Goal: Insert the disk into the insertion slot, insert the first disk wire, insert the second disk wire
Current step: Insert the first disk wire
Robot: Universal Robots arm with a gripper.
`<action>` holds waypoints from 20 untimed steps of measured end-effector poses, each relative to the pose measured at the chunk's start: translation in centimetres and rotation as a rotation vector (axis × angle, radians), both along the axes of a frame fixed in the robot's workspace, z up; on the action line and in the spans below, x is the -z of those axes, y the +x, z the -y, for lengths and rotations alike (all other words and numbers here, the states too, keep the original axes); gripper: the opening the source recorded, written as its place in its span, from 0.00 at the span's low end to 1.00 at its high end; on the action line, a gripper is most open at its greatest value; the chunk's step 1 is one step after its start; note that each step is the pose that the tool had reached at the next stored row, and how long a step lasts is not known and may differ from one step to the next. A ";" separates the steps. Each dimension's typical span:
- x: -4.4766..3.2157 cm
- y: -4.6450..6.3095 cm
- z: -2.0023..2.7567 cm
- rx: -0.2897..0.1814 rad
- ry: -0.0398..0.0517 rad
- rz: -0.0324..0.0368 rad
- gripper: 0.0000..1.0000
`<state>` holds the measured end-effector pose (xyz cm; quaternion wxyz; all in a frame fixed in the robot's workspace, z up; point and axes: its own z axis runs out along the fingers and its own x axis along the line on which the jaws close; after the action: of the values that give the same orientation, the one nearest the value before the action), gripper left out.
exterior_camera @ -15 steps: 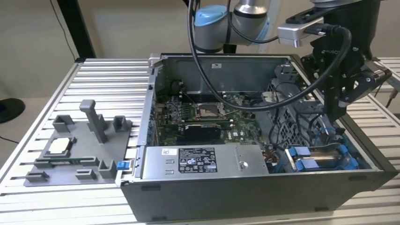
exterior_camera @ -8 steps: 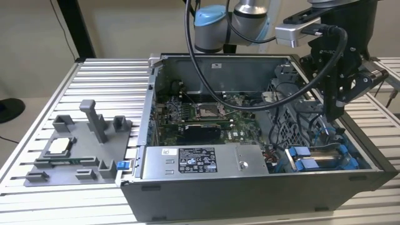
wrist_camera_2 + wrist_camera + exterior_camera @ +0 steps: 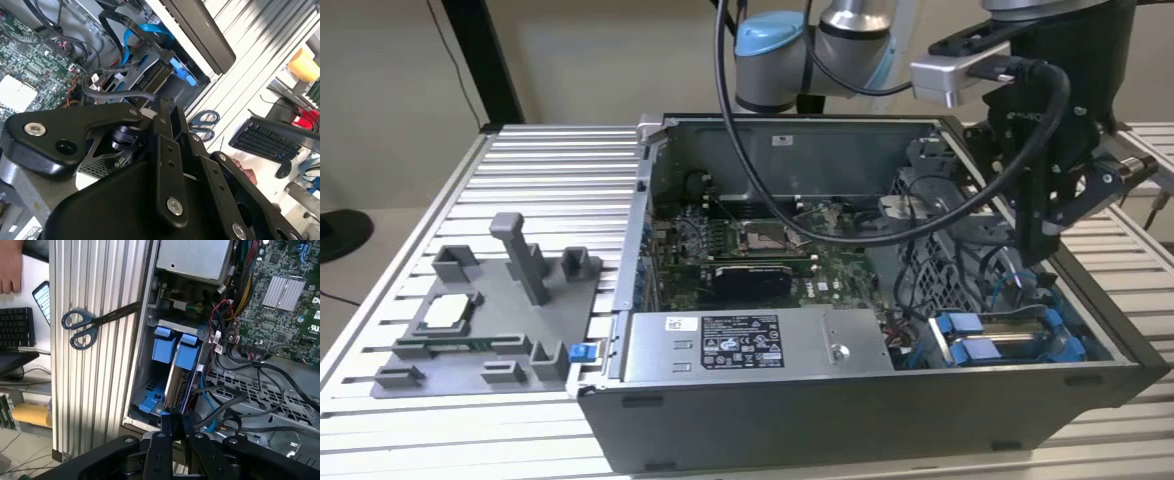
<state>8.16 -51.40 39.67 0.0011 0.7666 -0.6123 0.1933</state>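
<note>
end effector [image 3: 172, 426] closed, tips together, just past the end of the disk [image 3: 176, 380]; whether it pinches a cable cannot be told. disk sits in the insertion slot [image 3: 146, 371]. black cables [image 3: 227, 392] crowd alongside. first wrist view: scissors [image 3: 82, 327] on bench [image 3: 100, 405], near the slot. exterior view: grey fixture [image 3: 480, 320] on its left.
</note>
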 end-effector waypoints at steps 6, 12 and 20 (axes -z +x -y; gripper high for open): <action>0.17 0.1 0.50 0.013 0.0280 0.0004 0.00; 0.37 0.1 0.62 0.034 0.0761 -0.0003 0.00; 0.77 0.1 1.19 0.056 0.0927 -0.0091 0.00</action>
<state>8.23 -52.59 38.90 -0.0262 0.7492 -0.6419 0.1611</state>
